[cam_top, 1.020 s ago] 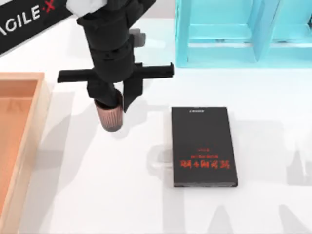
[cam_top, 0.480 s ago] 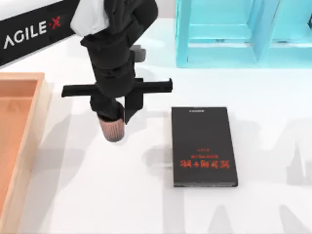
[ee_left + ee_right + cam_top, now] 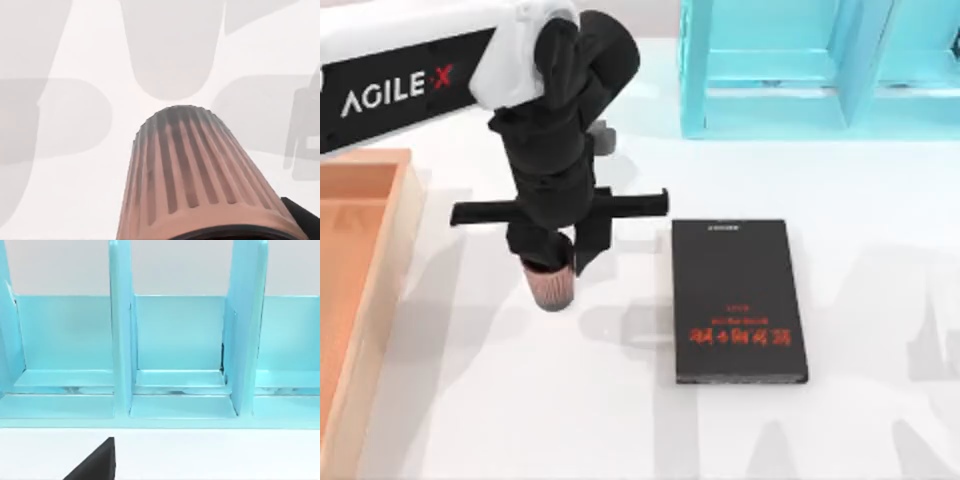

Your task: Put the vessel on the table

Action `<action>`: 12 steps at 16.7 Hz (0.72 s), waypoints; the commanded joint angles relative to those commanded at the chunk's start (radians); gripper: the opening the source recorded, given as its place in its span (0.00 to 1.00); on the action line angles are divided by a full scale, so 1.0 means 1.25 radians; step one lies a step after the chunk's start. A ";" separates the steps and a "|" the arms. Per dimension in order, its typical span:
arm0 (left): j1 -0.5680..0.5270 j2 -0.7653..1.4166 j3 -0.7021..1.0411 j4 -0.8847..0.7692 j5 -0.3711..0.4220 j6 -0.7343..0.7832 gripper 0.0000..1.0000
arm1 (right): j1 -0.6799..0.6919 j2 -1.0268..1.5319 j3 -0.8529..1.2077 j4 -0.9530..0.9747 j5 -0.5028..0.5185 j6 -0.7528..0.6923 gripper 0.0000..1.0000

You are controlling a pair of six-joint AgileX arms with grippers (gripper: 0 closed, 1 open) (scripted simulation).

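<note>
The vessel point(image 3: 550, 287) is a small reddish-brown ribbed cup. It hangs upright from my left gripper point(image 3: 563, 255), which is shut on its rim from above. This is left of the table's point(image 3: 620, 430) middle, between the wooden tray and the black book. In the left wrist view the vessel's ribbed wall point(image 3: 190, 175) runs down toward the white table point(image 3: 75, 50), with grey shadows around its base. I cannot tell whether the base touches the surface.
A black book with red lettering point(image 3: 737, 300) lies flat to the right of the vessel. A light wooden tray point(image 3: 360, 290) runs along the left edge. A turquoise shelf unit point(image 3: 820, 65) point(image 3: 175, 355) stands at the back right.
My left gripper has carried the vessel a little toward the table's front edge, and the arm has reached further in from the left. The book has not moved.
</note>
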 joint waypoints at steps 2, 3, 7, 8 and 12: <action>0.000 0.000 0.000 0.000 0.000 0.000 0.08 | 0.000 0.000 0.000 0.000 0.000 0.000 1.00; 0.000 0.000 0.000 0.000 0.000 0.000 0.15 | 0.000 0.000 0.000 0.000 0.000 0.000 1.00; 0.000 0.000 0.000 0.000 0.000 0.000 0.45 | 0.000 0.000 0.000 0.000 0.000 0.000 1.00; 0.000 0.000 0.000 0.000 0.000 0.000 0.53 | 0.000 0.000 0.000 0.000 0.000 0.000 1.00; 0.000 0.000 0.000 0.000 0.000 0.000 0.83 | 0.000 0.000 0.000 0.000 0.000 0.000 1.00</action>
